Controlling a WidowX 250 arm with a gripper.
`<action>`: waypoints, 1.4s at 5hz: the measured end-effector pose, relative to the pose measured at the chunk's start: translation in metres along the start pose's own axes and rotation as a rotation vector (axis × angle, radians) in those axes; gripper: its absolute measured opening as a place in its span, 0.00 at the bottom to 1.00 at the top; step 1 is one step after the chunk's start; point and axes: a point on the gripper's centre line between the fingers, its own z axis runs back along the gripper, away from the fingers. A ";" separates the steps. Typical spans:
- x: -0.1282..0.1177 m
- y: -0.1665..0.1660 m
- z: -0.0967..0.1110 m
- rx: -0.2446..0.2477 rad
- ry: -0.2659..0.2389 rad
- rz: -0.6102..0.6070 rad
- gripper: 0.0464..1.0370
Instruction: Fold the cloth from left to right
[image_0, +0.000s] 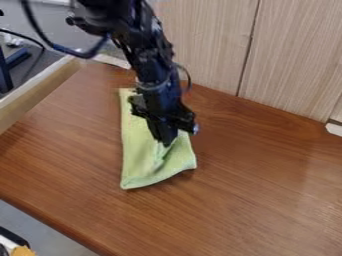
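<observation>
The black two-finger metal gripper (166, 142) points downward, closed on a creased pinch of light green fabric cloth (139, 159). The cloth lies beneath and beside it, on the brown wood-grained table (260, 195).

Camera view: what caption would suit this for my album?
A black robot arm reaches down over a wooden table, its hand at a rumpled light-green cloth.
</observation>
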 end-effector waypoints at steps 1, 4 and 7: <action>0.001 0.002 -0.016 0.022 0.026 0.009 0.02; 0.006 -0.006 -0.028 0.021 0.037 0.012 0.21; 0.003 -0.004 -0.008 -0.015 0.034 -0.010 0.97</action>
